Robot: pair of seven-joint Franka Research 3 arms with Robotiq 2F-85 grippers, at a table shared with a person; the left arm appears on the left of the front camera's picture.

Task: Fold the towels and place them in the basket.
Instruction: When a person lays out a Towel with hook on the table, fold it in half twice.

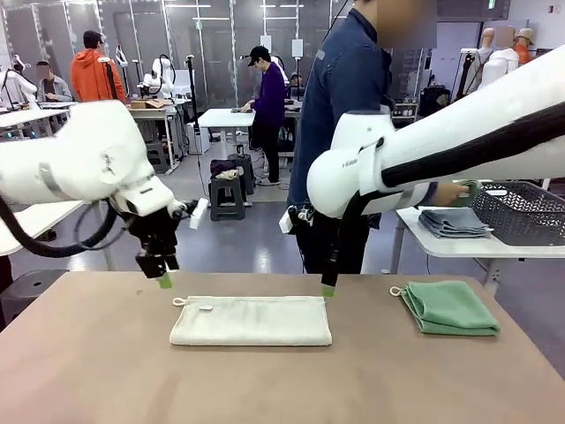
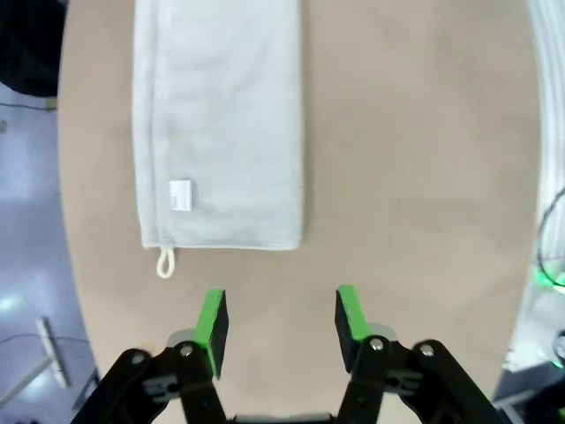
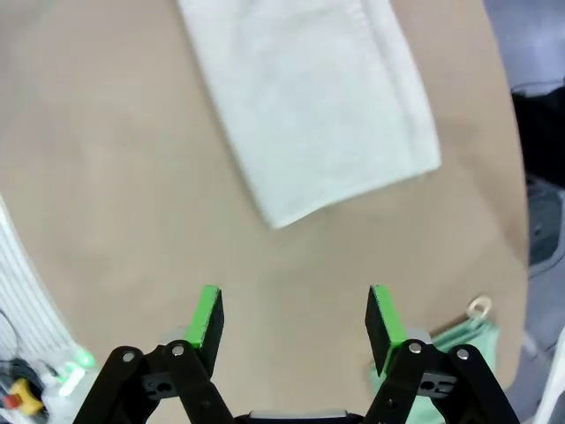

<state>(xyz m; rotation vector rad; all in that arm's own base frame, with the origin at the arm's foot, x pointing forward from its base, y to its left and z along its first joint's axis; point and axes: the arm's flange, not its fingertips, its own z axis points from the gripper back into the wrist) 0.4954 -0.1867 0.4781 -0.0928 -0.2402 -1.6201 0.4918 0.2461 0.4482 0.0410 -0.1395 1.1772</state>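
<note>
An off-white towel (image 1: 252, 321) lies folded into a long strip in the middle of the brown table. A mint green towel (image 1: 450, 306) lies folded at the right, with its white loop toward the strip. My left gripper (image 1: 164, 276) hangs high near the strip's left end, by its loop. My right gripper (image 1: 327, 288) hangs high near its right end. The left wrist view has the left gripper (image 2: 281, 322) open and empty, short of the off-white towel (image 2: 221, 132). My right gripper (image 3: 296, 322) is also open and empty, off the end of the off-white towel (image 3: 309, 97). The basket (image 1: 521, 215) stands on a side table at the far right.
A person stands across the table with a hand (image 1: 461, 192) at the basket's left rim. A stack of grey-blue folded cloths (image 1: 455, 221) lies on the white side table (image 1: 477, 247) beside the basket. Bare brown tabletop (image 1: 265, 389) spreads in front of the towels.
</note>
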